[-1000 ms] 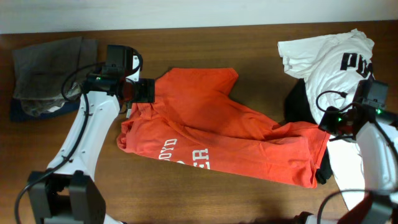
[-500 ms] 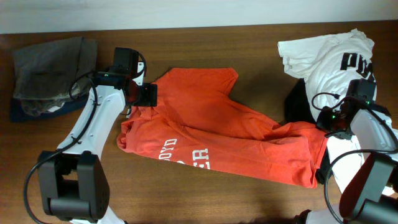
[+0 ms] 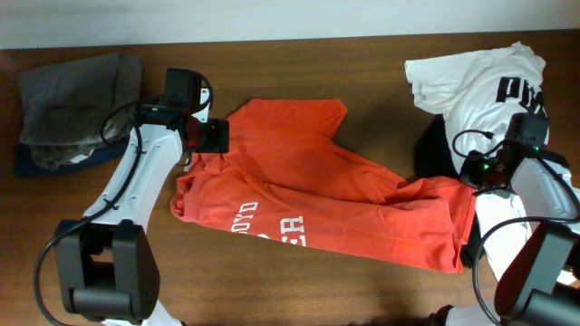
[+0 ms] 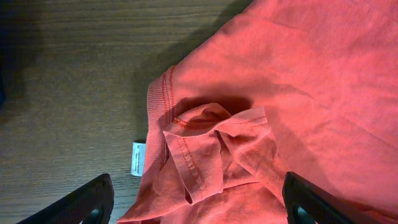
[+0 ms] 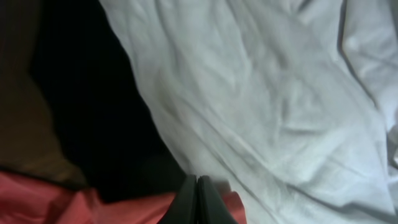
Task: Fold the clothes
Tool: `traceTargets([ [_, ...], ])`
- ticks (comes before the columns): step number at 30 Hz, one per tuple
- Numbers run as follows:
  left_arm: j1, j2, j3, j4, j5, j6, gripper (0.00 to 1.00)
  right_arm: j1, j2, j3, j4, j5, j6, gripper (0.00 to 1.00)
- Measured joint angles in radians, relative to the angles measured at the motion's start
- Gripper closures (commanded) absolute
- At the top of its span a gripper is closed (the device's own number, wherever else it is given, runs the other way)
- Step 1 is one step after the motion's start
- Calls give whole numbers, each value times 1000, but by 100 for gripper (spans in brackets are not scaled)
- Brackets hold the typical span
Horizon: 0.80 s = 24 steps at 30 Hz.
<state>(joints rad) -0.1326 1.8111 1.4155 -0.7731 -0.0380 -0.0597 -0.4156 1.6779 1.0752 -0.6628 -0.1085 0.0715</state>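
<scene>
Viewing from overhead: orange shirt (image 3: 326,195) lies spread across the middle of the counter (image 3: 299,63), white lettering toward its lower left edge. Left claw (image 3: 212,136) sits at the shirt's upper left edge. Right claw (image 3: 473,174) is at the shirt's right end, where the orange cloth meets a black garment (image 3: 433,145). White shirt (image 3: 471,77) with black lettering is heaped in the upper right of the frame, partly over the black garment. Grey clothes (image 3: 77,95) are piled in the upper left, well apart from the orange shirt.

Left wrist view: the two fingers (image 4: 93,199) show at the lower left and lower right corners, spread wide, nothing between them but air. Below them a bunched fold of the orange shirt with a stitched hem; a small white tag (image 4: 138,158) pokes out at its left edge onto bare wood.

Right wrist view: the fingertips (image 5: 188,200) are pressed together at bottom centre, no gap visible. Orange cloth lies on both sides of the tips; whether any is pinched between them cannot be told. White cloth fills the upper right, black the left.
</scene>
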Motion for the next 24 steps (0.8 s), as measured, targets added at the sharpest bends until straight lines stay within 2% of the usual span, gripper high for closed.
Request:
traceTargets([
  [5,0,0,0,26,-3,0,13,19,5,92,-40,-13,-16,96],
  [6,0,0,0,36,-3,0,14,27,5,117,-51,-14,-20,87],
  [8,0,0,0,68,-2,15,15,43,5,170,-76,-17,-27,26],
  [9,0,0,0,89,-2,28,16,48,5,196,-88,-21,-26,14],
  [10,0,0,0,114,0,43,17,52,5,222,-103,-22,-28,10],
  [15,0,7,0,292,48,121,20,56,5,291,-171,-26,-36,9],
  [17,1,32,23,311,81,149,21,56,5,302,-192,-33,-38,9],
  [21,1,172,161,252,143,229,24,56,6,309,-229,-54,-39,9],
  [24,1,345,359,106,179,313,27,56,6,310,-254,-63,-43,9],
])
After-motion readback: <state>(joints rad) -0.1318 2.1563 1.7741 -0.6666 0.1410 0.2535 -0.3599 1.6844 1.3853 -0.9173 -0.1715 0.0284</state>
